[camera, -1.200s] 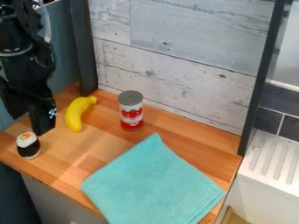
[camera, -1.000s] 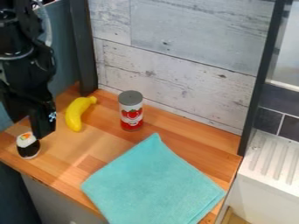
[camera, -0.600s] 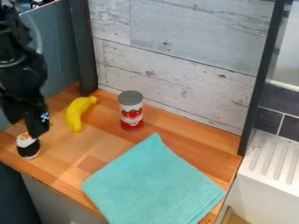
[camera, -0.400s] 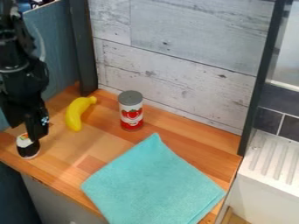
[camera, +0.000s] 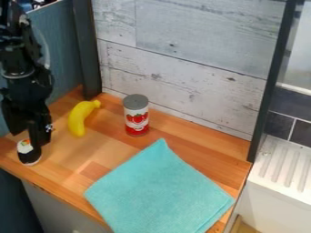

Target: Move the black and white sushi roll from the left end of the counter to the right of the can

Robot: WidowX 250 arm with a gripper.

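The black gripper [camera: 28, 139] hangs at the left end of the wooden counter, open, directly over a sushi toy [camera: 29, 157]. The toy is black below and white on top with an orange and green patch, and it stands near the counter's front left edge. One finger comes down at the toy's right side and overlaps it in view; whether they touch I cannot tell. A yellow banana [camera: 77, 122] lies to the right of the gripper. Farther right, a red and white can [camera: 137, 123] with a grey top stands upright.
A turquoise cloth [camera: 159, 191] lies flat across the counter's front right part. Behind the counter [camera: 103, 152] rises a whitewashed plank wall [camera: 182, 68], with a dark post [camera: 87, 50] at its left. A white ridged drainboard [camera: 282, 166] is at the far right.
The gripper has shifted a little left and, most recently, lower, so that its right finger now overlaps the sushi toy's right side. The toy, banana, can and cloth have stayed put.
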